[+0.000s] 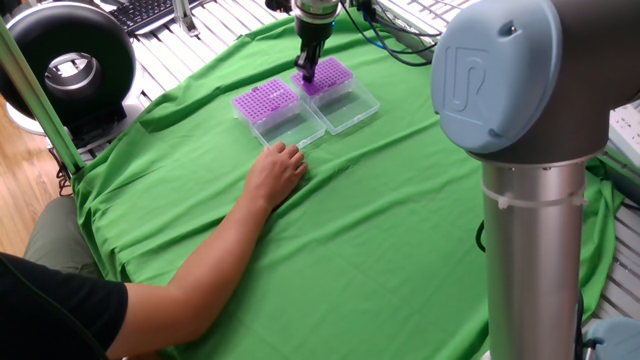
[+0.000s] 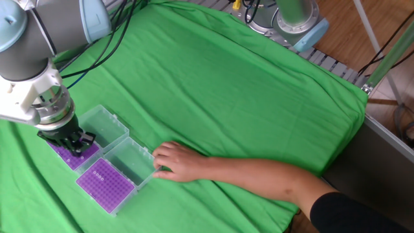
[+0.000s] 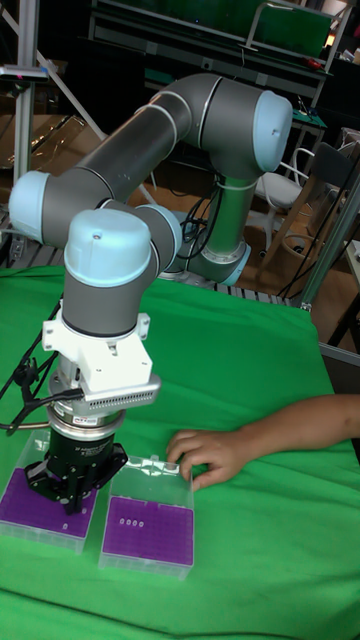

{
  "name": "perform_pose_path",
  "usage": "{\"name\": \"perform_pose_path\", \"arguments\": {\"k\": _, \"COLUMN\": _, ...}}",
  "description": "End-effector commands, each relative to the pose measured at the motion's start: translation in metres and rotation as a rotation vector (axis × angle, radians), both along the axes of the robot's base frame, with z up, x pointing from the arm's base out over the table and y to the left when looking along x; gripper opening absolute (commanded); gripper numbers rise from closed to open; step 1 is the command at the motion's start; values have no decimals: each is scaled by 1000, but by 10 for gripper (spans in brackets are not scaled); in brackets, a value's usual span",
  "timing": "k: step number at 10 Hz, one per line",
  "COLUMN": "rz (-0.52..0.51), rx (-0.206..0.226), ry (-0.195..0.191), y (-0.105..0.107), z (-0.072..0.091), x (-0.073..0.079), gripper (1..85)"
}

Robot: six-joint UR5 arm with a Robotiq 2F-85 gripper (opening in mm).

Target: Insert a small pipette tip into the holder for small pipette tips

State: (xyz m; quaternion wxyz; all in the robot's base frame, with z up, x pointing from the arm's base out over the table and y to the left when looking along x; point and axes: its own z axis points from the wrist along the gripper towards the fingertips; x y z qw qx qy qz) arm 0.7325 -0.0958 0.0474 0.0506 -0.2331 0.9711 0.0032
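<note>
Two purple tip racks sit in clear boxes with their lids folded open. My gripper [image 1: 307, 72] [image 2: 72, 147] [image 3: 68, 506] points straight down onto the far rack [image 1: 330, 72] [image 2: 72, 157] [image 3: 28, 505], its fingertips at the rack's surface. The fingers look drawn together, and no small pipette tip is discernible between them. The other rack [image 1: 265, 100] [image 2: 103, 183] [image 3: 148, 530] shows a few white tips in its holes. I cannot tell which of the two is the holder for small tips.
A person's hand [image 1: 275, 172] [image 2: 173, 162] [image 3: 205, 455] rests against the open lid [image 1: 292, 128] [image 2: 129, 158] of the nearer box, the forearm lying across the green cloth [image 1: 400, 220]. My own arm stands at the right.
</note>
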Motion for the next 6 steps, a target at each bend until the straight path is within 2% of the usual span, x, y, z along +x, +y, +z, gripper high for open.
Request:
{"name": "perform_pose_path", "arguments": {"k": 1, "rz": -20, "rx": 0, "ry": 5, "y": -2, "z": 9, "x": -1, "gripper": 13}}
{"name": "perform_pose_path", "arguments": {"k": 6, "rz": -41, "rx": -4, "ry": 44, "y": 7, "z": 37, "x": -6, "gripper": 10}}
